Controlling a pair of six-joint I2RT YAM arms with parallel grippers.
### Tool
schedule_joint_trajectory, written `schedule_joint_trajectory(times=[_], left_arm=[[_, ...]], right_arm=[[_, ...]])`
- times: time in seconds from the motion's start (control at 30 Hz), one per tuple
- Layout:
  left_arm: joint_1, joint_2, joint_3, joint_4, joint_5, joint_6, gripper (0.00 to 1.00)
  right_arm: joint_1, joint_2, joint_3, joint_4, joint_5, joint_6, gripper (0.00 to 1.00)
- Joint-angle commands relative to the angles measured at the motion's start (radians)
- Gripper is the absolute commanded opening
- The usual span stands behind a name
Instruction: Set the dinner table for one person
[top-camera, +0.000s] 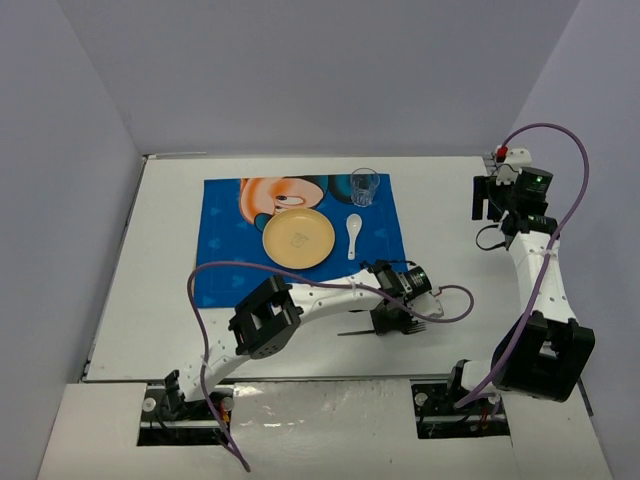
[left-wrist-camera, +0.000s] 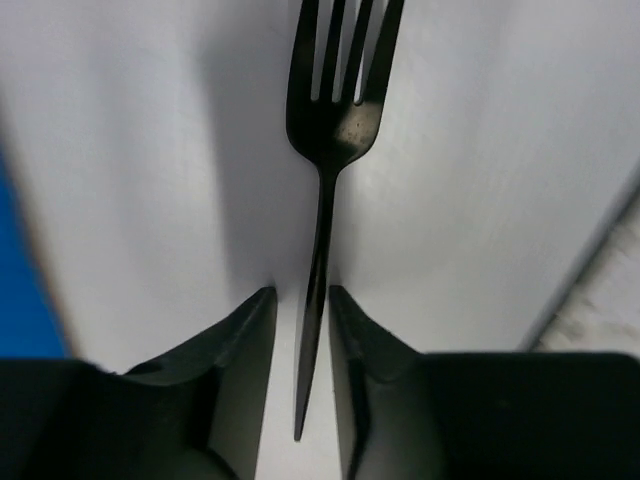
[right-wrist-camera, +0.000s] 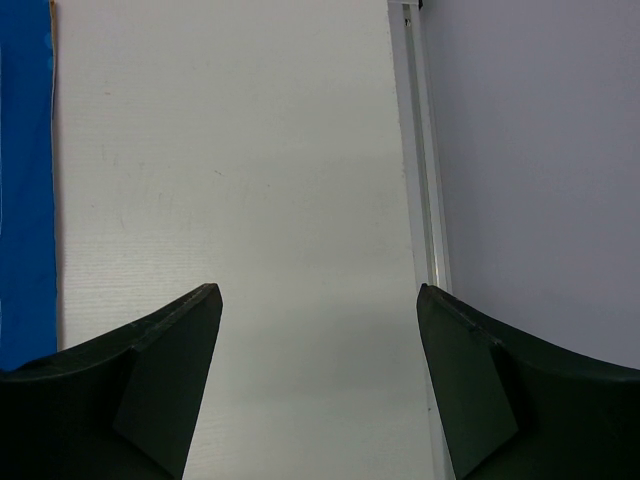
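Observation:
A black fork (left-wrist-camera: 335, 120) lies on the white dinner table (top-camera: 160, 260) near its front edge; in the top view its handle (top-camera: 355, 331) and tines show. My left gripper (top-camera: 395, 322) is down over it. In the left wrist view my left gripper (left-wrist-camera: 300, 292) has its jaws narrowly apart, one on each side of the handle, with a slim gap on both sides. My right gripper (top-camera: 487, 200) hovers at the far right. In the right wrist view it (right-wrist-camera: 318, 290) is wide open and empty above bare table (right-wrist-camera: 250, 150).
A blue cartoon placemat (top-camera: 225, 260) carries a yellow plate (top-camera: 298, 238), a white spoon (top-camera: 354, 228) and a clear glass (top-camera: 365, 187). The placemat's edge shows in the right wrist view (right-wrist-camera: 25, 180). Walls stand close on three sides.

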Motion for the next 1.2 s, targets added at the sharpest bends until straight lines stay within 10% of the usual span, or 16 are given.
schedule_joint_trajectory(times=[0.0, 0.1, 1.17], left_arm=[[0.055, 0.201, -0.103, 0.332, -0.325, 0.025, 0.17], [0.055, 0.218, -0.116, 0.353, -0.365, 0.012, 0.0], [0.056, -0.246, -0.083, 0.207, -0.256, 0.096, 0.0]], right_arm=[[-0.002, -0.05, 0.035, 0.057, 0.011, -0.003, 0.76], [-0.001, -0.054, 0.031, 0.057, 0.013, -0.004, 0.76], [-0.009, -0.109, 0.091, 0.054, 0.003, 0.057, 0.76]])
